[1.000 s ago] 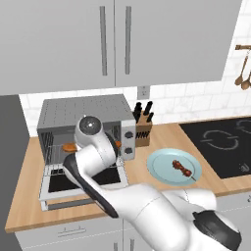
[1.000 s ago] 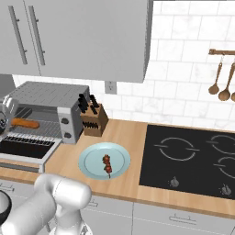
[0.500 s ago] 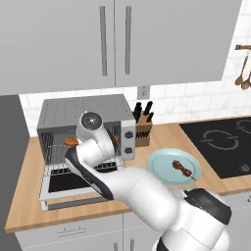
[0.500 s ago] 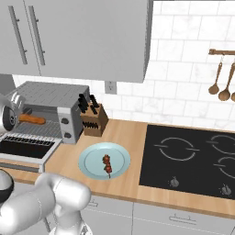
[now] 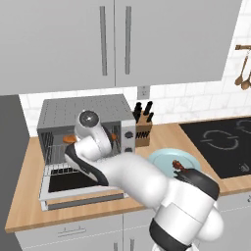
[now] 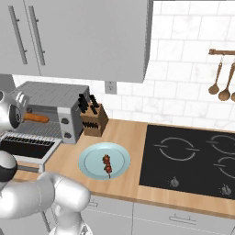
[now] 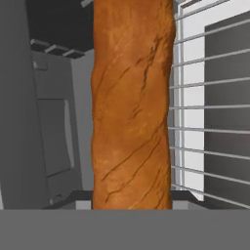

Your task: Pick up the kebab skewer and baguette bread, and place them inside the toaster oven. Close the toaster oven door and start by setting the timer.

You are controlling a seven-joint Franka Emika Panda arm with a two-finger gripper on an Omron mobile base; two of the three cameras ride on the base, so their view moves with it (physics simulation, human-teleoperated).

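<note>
Over the counter in the left base view, the white arm reaches into the mouth of the toaster oven [image 5: 87, 113] — a boxy silver-grey unit with a perforated top and a knob panel on its right side. Its door [image 5: 81, 188] hangs dropped flat toward the camera, dark glass facing up. Orange-brown ends of the baguette bread [image 5: 70, 139] poke out on either side of the wrist, level with the oven opening. To the right, past a knife block [image 5: 143, 132], a pale blue plate [image 5: 162, 158] carries the kebab skewer [image 5: 177, 165], partly behind the robot's shoulder. From the right base view, the baguette [image 6: 36, 118] shows as a slim orange-brown stick lying crosswise in front of the oven's open cavity, above the wire rack [image 6: 28, 139]; the skewer [image 6: 107, 164] — a short stick of dark red-brown chunks — lies near the middle of the plate [image 6: 89, 158], well apart from the oven [image 6: 55, 94]. A black cooktop [image 6: 193, 156] sits to the right. Close up in the hand view, the loaf [image 7: 132, 105] runs upright through the frame, crusty, with diagonal scores; rack wires [image 7: 205, 117] lie behind it. The gripper's fingertips are hidden at the bottom edge, yet the loaf is plainly clamped between them.
</note>
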